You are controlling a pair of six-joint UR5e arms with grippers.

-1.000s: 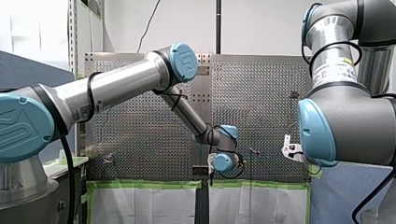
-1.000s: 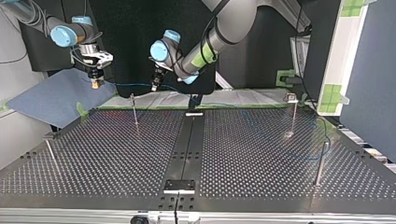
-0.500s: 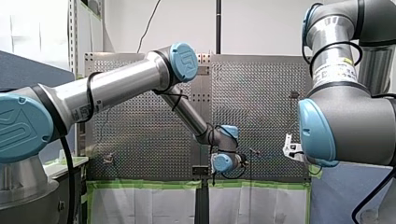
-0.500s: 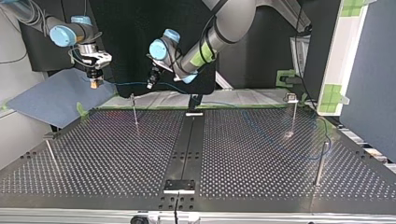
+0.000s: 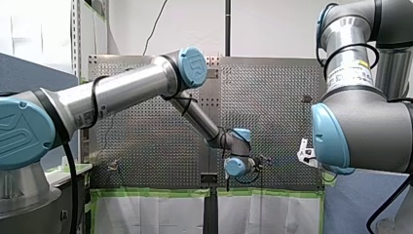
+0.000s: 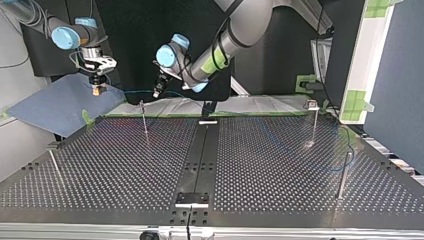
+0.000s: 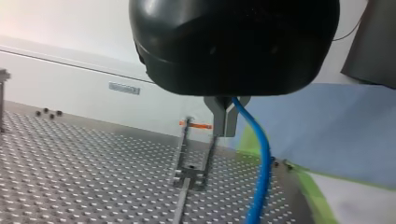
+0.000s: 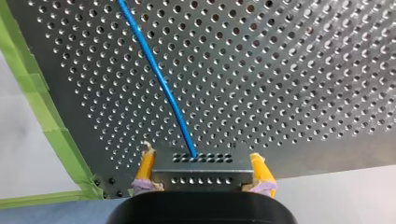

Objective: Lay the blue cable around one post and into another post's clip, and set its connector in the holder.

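The thin blue cable (image 8: 163,88) is ending in a grey perforated metal connector block (image 8: 201,175). The right gripper (image 8: 201,158) is clamping that block between its yellow-padded fingers (image 8: 146,168), with the silver perforated metal surface (image 8: 289,70) spreading out ahead of it. From the block the cable is running through the air to the left gripper (image 7: 224,130). That gripper's rounded black body is carrying two slim metal fingers (image 7: 218,116), which are pressed together on the cable, and the blue line is dropping away from them toward the surface.

In the top view both grippers are hanging over the surface's far edge. The right one is over a blue-grey cloth sheet (image 6: 55,107) at that view's left. The left one is nearer the middle, close to the top of a thin upright metal post (image 6: 144,120), and the cable is spanning the gap between the two. The rest of the cable is trailing faintly across the right half of the surface in that view, toward another thin metal post (image 6: 342,175) near the side edge; whether it is touching that post I cannot tell. A strip of green tape (image 6: 165,115) is lining the far edge
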